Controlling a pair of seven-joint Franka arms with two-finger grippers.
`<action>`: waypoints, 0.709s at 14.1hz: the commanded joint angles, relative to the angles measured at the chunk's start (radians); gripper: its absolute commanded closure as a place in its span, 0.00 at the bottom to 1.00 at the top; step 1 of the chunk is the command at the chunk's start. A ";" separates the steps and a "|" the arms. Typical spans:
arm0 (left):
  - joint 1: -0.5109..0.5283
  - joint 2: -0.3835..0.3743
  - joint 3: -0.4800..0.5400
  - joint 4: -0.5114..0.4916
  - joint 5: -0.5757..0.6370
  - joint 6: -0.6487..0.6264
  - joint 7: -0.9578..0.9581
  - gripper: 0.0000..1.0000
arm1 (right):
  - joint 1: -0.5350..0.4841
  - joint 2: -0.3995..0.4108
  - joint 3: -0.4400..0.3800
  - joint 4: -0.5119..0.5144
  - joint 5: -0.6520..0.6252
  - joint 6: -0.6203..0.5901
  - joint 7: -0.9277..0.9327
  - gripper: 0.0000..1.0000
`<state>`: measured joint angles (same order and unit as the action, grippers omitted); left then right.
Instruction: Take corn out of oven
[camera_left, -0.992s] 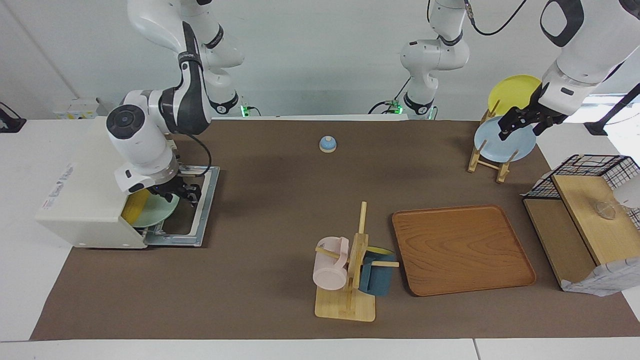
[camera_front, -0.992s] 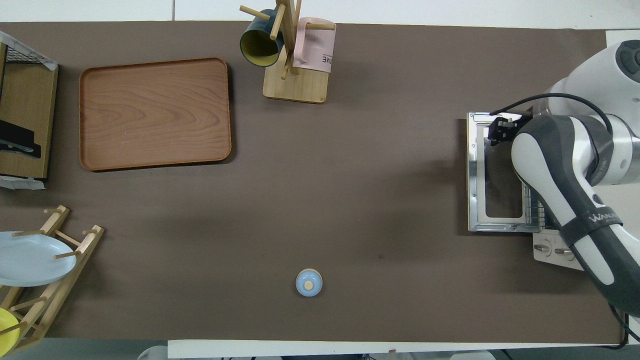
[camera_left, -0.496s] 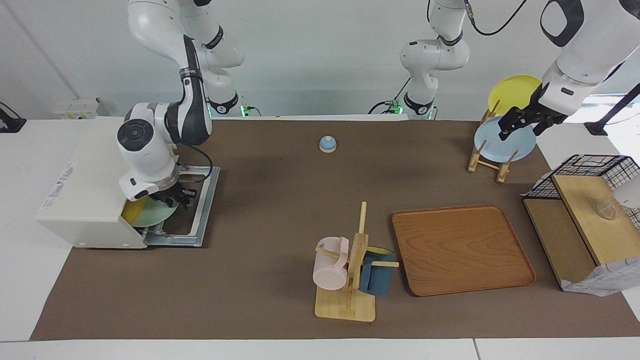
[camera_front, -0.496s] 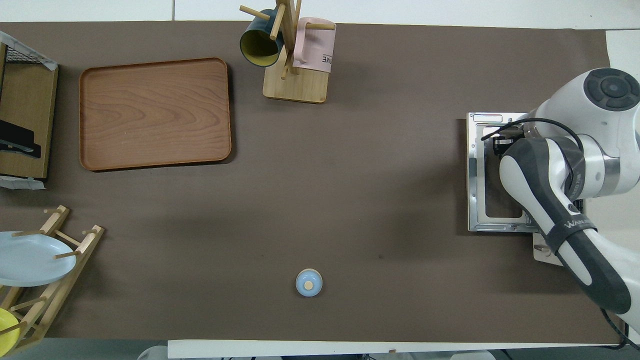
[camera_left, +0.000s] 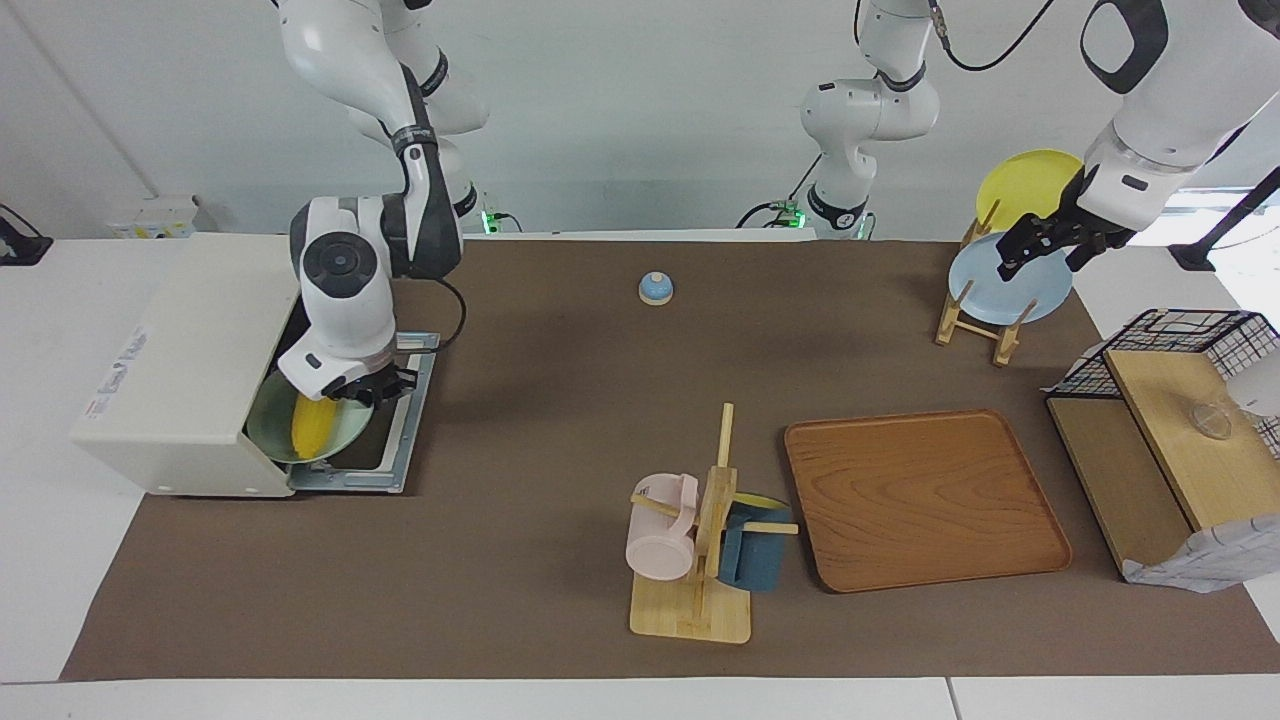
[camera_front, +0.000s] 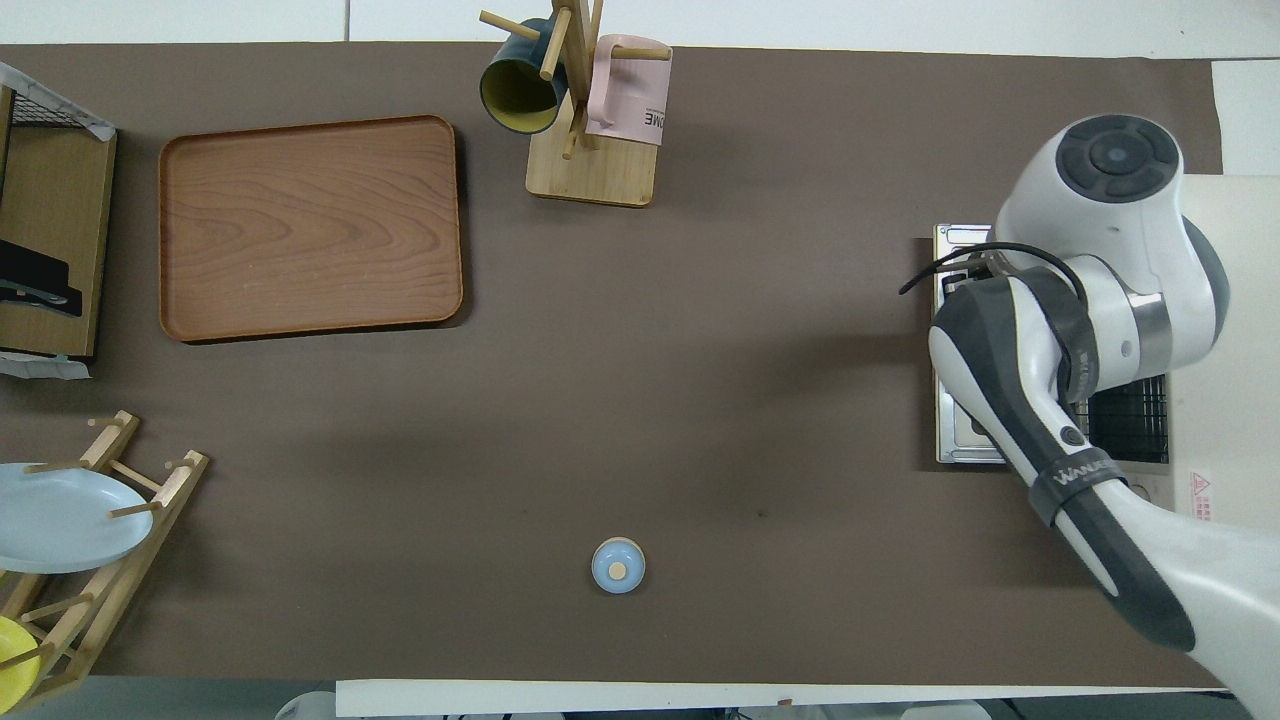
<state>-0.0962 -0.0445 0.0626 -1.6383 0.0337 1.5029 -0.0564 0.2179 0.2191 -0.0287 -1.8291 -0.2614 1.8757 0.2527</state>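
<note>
The cream-white oven (camera_left: 180, 370) stands at the right arm's end of the table, its door (camera_left: 395, 440) folded down flat. The yellow corn (camera_left: 308, 424) lies on a pale green plate (camera_left: 340, 435) that sits tilted at the oven's mouth. My right gripper (camera_left: 365, 388) is shut on the plate's rim over the open door. In the overhead view the right arm covers the gripper, plate and corn; only the oven top (camera_front: 1230, 300), wire rack (camera_front: 1130, 420) and part of the open door show. My left gripper (camera_left: 1045, 245) waits over the plate rack.
A blue bell (camera_left: 655, 288) sits near the robots. A mug tree (camera_left: 700, 560) with a pink and a blue mug and a wooden tray (camera_left: 920, 500) lie farther out. The plate rack holds a blue plate (camera_left: 1020, 290) and a yellow plate (camera_left: 1025, 185). A wire basket (camera_left: 1180, 340) stands beside it.
The right arm swung its elbow toward the table's middle. The green plate came out of the oven's mouth and tipped, and the corn now shows in full. The left arm has not moved.
</note>
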 joint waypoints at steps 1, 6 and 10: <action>0.003 -0.012 -0.003 -0.006 0.015 0.005 0.004 0.00 | 0.151 0.176 0.006 0.300 0.005 -0.192 0.188 1.00; 0.003 -0.012 -0.003 -0.006 0.017 0.005 0.006 0.00 | 0.380 0.408 0.013 0.634 0.076 -0.323 0.443 1.00; -0.006 -0.012 -0.003 -0.006 0.017 0.003 0.006 0.00 | 0.461 0.578 0.091 0.812 0.103 -0.291 0.614 1.00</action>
<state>-0.0967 -0.0445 0.0625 -1.6383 0.0337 1.5028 -0.0564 0.6733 0.6964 0.0319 -1.1541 -0.1700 1.6065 0.8232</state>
